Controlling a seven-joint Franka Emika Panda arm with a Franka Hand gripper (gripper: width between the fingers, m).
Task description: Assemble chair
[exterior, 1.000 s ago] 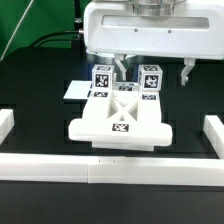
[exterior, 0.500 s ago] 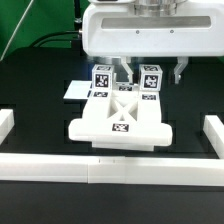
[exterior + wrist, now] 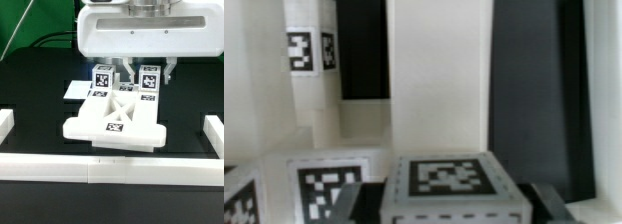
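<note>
On the black table (image 3: 30, 85) we see the chair (image 3: 117, 115), partly assembled, in the middle of the scene: a flat white piece with crossed cut-outs lies near the front border rail (image 3: 110, 165), and two tagged posts stand at its far edge. The gripper (image 3: 145, 72) is low over the post on the exterior view's right, with one finger on each side of it. The fingers are at a middle width, and they already press the post. In the wrist view the tagged top of a block (image 3: 446, 180) is very close to the camera. We think the danger is an off-centre squeeze: one finger may have touched first and pushed the post sideways, and the whole chair could slide on the table.
</note>
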